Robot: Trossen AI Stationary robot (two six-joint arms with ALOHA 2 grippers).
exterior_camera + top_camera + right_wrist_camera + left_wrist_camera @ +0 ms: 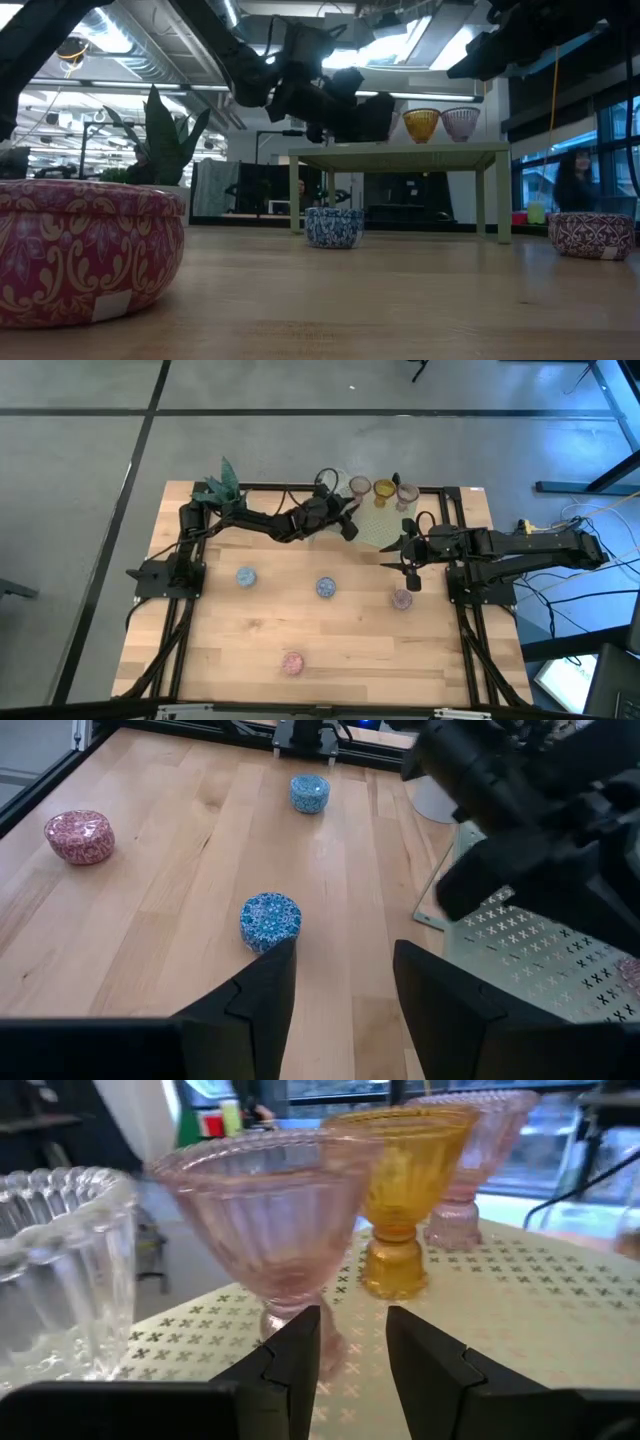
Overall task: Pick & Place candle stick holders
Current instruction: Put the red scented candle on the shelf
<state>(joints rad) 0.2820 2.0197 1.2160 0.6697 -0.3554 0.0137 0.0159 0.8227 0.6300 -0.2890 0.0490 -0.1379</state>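
The left gripper (352, 1370) is up over the green rack (520, 1310) at the back of the bench. Its jaws are a little apart and hold nothing. The pink cup (268, 1210) stands upright right in front of them, stem just past the tips. The right gripper (408, 560) waits nearby, jaws apart and empty.

Wide bare desk (330, 640) lies between the scattered low cups, but the green rack (375, 525) at one o'clock is crowded by four glasses (383, 489) and both arms.
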